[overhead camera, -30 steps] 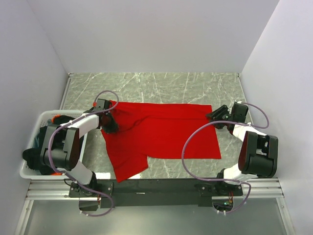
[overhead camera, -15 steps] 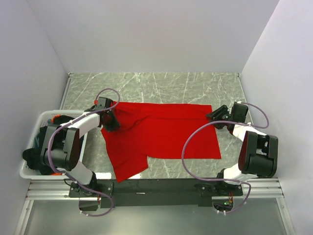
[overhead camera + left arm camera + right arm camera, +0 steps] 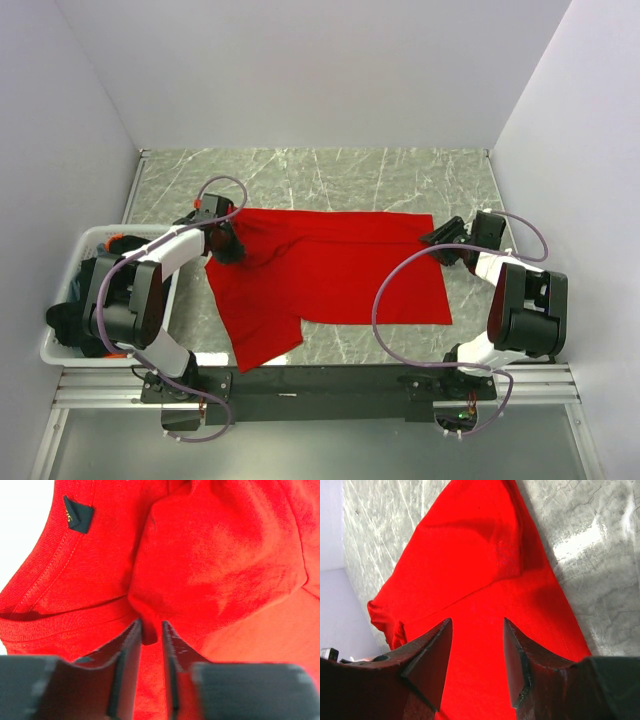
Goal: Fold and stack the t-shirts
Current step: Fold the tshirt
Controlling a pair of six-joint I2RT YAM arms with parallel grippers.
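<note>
A plain red t-shirt (image 3: pixel 330 275) lies spread on the marble table. My left gripper (image 3: pixel 231 246) is at its left end, slightly open and closing on a fold of the red cloth (image 3: pixel 147 630) near the collar, where a small dark label (image 3: pixel 77 516) shows. My right gripper (image 3: pixel 436 240) is open over the shirt's far right corner (image 3: pixel 485 545), with red cloth between its fingers (image 3: pixel 432 655) but not clamped. Black t-shirts (image 3: pixel 75 300) lie bunched in the white basket at the left.
A white slotted basket (image 3: pixel 105 236) stands at the table's left edge beside the left arm. Grey walls close in the table at the back and sides. Bare marble (image 3: pixel 320 175) lies behind the shirt and at its right (image 3: pixel 600 570).
My left gripper has shifted slightly back and right. The right gripper has barely moved.
</note>
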